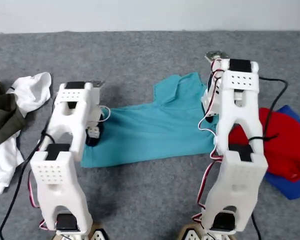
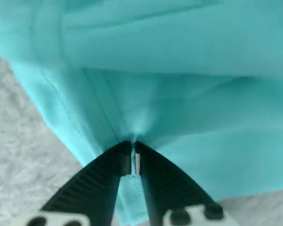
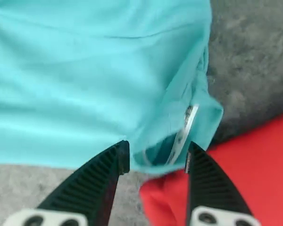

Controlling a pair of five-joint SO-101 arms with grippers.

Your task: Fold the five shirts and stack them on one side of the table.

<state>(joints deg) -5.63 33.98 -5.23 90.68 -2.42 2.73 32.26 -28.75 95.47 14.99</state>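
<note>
Robot lab: grey carpeted table, bare white wall, left arm, right arm, exposed wiring.

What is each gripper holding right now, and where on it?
Left gripper pinches the teal shirt near its edge; right gripper is open, holding nothing.

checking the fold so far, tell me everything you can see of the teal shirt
The teal shirt is soft knit fabric with a collar, lying mostly flat as a wide band on the grey table between the two arms. The left claw is shut on a pinch of cloth near one edge. The open right claw straddles a folded edge where a label shows, right beside the red shirt.
</note>
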